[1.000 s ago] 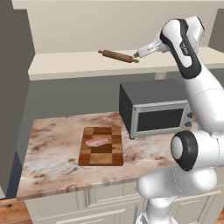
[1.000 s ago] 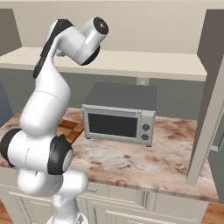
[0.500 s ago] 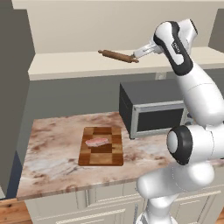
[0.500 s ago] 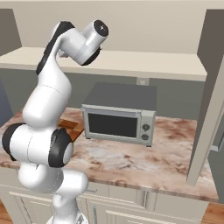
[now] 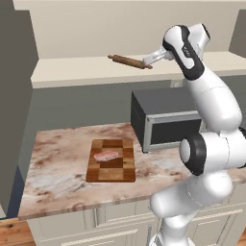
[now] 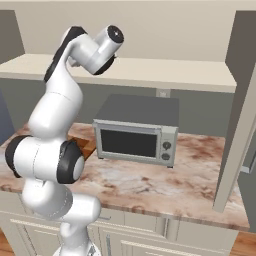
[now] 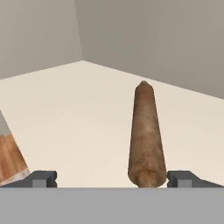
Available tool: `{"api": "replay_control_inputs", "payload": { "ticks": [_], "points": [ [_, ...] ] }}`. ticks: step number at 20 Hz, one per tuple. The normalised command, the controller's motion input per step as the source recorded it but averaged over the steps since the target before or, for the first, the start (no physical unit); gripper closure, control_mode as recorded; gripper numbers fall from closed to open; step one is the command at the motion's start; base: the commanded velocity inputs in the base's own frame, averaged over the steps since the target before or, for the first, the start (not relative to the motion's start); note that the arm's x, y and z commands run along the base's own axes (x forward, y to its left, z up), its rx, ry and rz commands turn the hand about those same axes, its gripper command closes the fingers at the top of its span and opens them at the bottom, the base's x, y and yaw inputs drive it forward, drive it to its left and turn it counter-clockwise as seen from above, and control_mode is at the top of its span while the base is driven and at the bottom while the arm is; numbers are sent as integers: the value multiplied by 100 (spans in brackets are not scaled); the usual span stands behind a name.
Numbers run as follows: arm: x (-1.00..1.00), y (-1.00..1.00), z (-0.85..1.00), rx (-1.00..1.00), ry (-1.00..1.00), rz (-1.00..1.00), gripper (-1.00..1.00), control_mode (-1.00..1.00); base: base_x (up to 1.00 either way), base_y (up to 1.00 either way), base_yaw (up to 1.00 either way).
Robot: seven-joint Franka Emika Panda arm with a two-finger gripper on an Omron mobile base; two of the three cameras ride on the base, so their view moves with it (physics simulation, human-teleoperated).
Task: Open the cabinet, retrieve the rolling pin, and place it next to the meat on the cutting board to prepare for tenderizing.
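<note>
On the counter at the left, the meat [image 5: 106,155] lies flat on the cutting board [image 5: 112,161]. Up on the open cabinet [image 5: 120,69] shelf, the rolling pin [image 5: 129,61] lies with the gripper [image 5: 150,60] at its right end. In the hand view the gripper [image 7: 111,178] stands fully open, fingertips [image 7: 43,178] wide either side of the rolling pin [image 7: 145,139] end, gripping nothing. The right base view adds the toaster oven's [image 6: 138,131] front.

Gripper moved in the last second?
Yes. In the left base view the gripper has edged left toward the rolling pin, judged against the toaster oven. Its jaws stand open.
</note>
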Motion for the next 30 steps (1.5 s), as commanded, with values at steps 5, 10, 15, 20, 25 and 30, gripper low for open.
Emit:
{"api": "replay_control_inputs", "payload": {
  "ticks": [5,10,15,20,25,30],
  "points": [
    [24,10,-12,-1,0,0,-100,-100,0,0,0],
    [29,11,-10,-1,0,0,-100,-100,0,0,0],
    [30,10,-9,-1,0,0,-100,-100,0,0,0],
    [29,12,-12,0,0,0,-100,-100,0,0,0],
    [20,17,-13,0,0,0,-100,-100,0,0,0],
    [0,9,-39,-8,4,0,100,-100,0,0,0]
  ]
}}
